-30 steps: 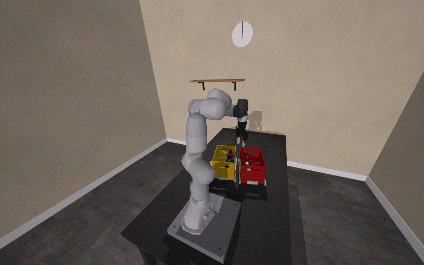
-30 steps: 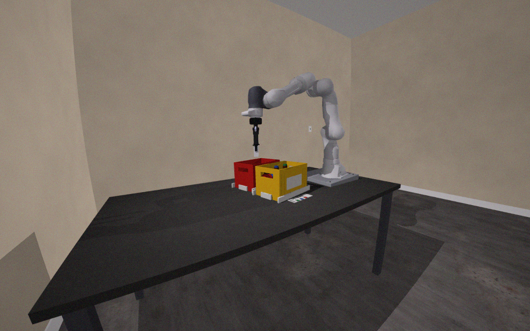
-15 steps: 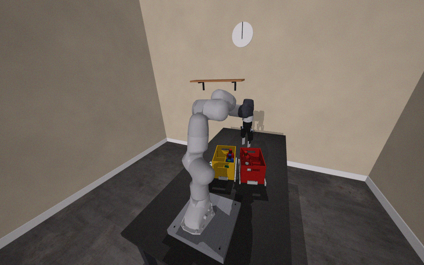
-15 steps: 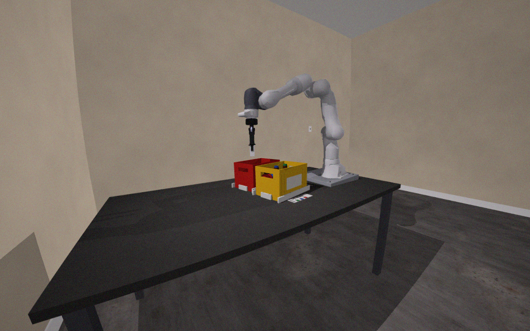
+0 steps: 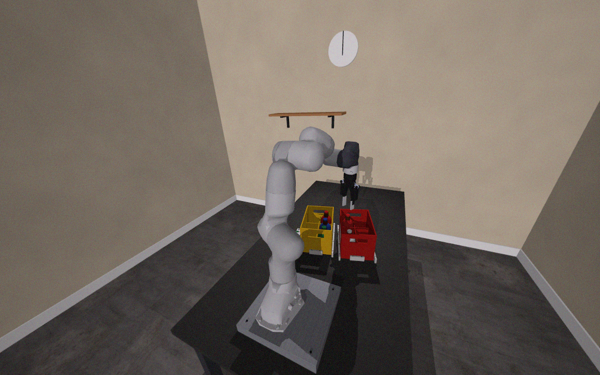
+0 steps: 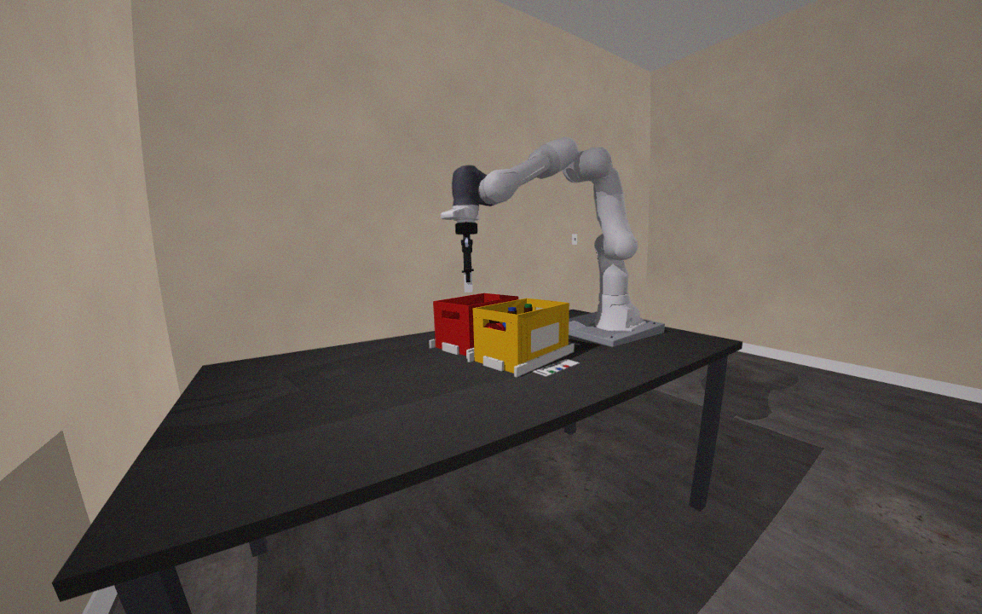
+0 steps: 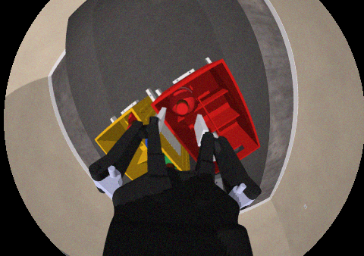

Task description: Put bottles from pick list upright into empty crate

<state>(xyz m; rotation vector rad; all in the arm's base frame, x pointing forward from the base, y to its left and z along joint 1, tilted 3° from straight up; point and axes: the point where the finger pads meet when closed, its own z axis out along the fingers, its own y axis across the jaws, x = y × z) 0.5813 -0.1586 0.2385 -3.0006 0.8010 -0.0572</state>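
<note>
My gripper [image 5: 348, 203] [image 6: 467, 288] [image 7: 180, 117] is open, its fingers partly apart with nothing between them. It hangs above the far corner of the red crate [image 5: 357, 247] [image 6: 453, 321] [image 7: 243, 130]. A red-topped bottle [image 5: 346, 216] [image 7: 181, 107] stands in that corner, right below the fingertips. A bottle with a pale top [image 5: 348, 230] stands further forward in the same crate. The yellow crate [image 5: 316, 243] [image 6: 505, 339] [image 7: 114, 137] beside it holds a red-topped bottle [image 5: 325, 213], a blue one [image 5: 324, 226] and a green one [image 5: 320, 235]. The pick list [image 6: 556, 368] lies beside the yellow crate.
The two crates stand side by side on white feet on the black table [image 5: 386, 289] [image 6: 326, 427]. The arm's base plate [image 5: 292, 326] is bolted near the table's end. A wooden shelf [image 5: 307, 113] hangs on the wall behind.
</note>
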